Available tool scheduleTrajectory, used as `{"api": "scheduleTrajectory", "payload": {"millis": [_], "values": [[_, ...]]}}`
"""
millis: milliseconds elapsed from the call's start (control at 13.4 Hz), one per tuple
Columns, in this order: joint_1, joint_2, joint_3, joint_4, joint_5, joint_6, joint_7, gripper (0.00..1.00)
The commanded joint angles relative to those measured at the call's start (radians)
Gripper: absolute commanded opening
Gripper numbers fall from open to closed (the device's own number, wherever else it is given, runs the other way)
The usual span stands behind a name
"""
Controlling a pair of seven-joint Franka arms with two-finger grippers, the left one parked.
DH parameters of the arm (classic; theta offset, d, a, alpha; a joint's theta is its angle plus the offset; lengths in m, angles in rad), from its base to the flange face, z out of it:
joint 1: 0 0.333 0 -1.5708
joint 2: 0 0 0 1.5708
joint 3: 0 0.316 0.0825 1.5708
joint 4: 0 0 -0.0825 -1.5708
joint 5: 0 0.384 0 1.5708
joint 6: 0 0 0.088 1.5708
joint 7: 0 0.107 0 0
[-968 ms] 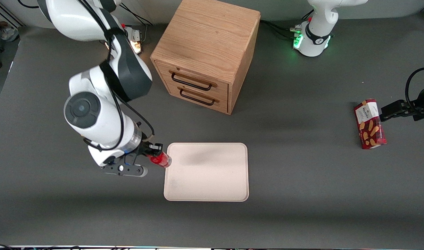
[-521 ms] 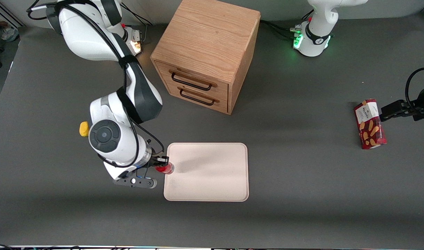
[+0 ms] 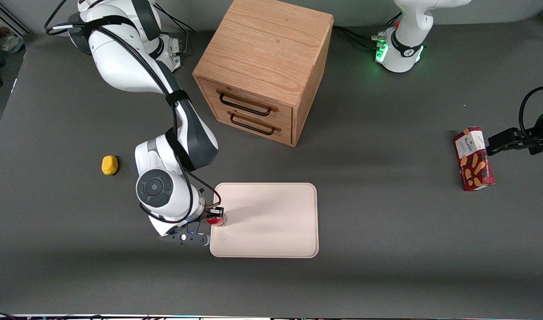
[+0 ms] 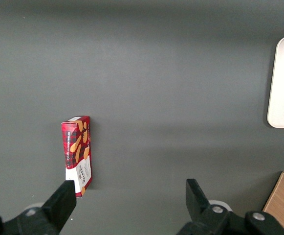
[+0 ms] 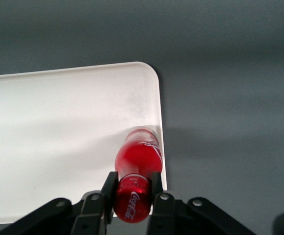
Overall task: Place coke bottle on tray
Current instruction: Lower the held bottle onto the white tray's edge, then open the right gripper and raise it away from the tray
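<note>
My right gripper (image 3: 214, 216) (image 5: 132, 183) is shut on the coke bottle (image 3: 217, 219) (image 5: 138, 159), a small glossy red bottle with white lettering on its cap. I hold it by the cap end, nearly upright. The bottle hangs just over the edge of the pale cream tray (image 3: 271, 222) (image 5: 58, 127) at the working arm's end. Its base is close to the tray's surface; contact cannot be told. The black fingers (image 5: 109, 187) press on both sides of the cap.
A wooden cabinet (image 3: 264, 66) with two shut drawers stands farther from the front camera than the tray. A small yellow object (image 3: 110, 165) lies toward the working arm's end. A red snack box (image 3: 473, 159) (image 4: 77, 154) lies toward the parked arm's end.
My gripper has carried the bottle toward the tray and down, from beside the rim to over the tray's edge. The arm's shift uncovered the yellow object.
</note>
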Motion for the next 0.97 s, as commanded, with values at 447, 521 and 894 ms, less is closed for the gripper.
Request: {"api": "scheduleTrajectory", "payload": {"millis": [447,521,894], "values": [[0.006,-0.005,0.004,-0.025,0.002,0.029,0.002,0.6],[0.006,-0.007,0.004,-0.025,0.002,0.029,0.004,0.76],[0.005,-0.061,0.003,-0.025,-0.007,-0.014,0.001,1.0]]}}
